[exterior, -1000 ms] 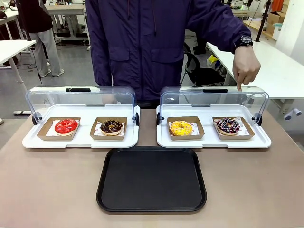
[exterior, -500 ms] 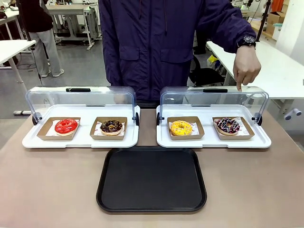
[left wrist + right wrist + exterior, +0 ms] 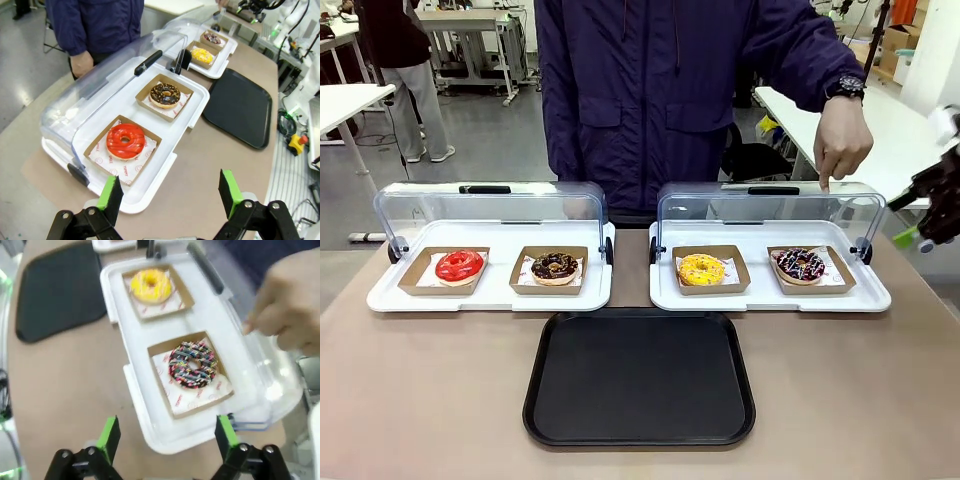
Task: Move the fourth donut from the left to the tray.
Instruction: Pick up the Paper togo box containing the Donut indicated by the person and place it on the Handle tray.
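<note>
The fourth donut [image 3: 801,264], chocolate with white and pink stripes and sprinkles, lies in its brown holder at the right of the right white display tray [image 3: 770,299]. The right wrist view has the same donut [image 3: 192,364] just ahead of my open right gripper [image 3: 166,432], which holds nothing. Seen from the front, my right gripper [image 3: 914,214] hovers at the right edge, above and to the right of the donut. The black tray [image 3: 640,377] lies at the table's near middle. My left gripper [image 3: 169,192] stands open and empty, short of the left display tray [image 3: 165,172].
A person's hand [image 3: 842,140] points down with a finger on the right clear lid [image 3: 770,205]; this hand [image 3: 290,305] is close beyond the donut. A yellow donut [image 3: 701,269], a chocolate crumb donut [image 3: 555,266] and a red donut [image 3: 459,266] sit in holders.
My right gripper has come into the front view at the right edge. The person has shifted slightly to the right, finger still on the lid. The donuts have not moved.
</note>
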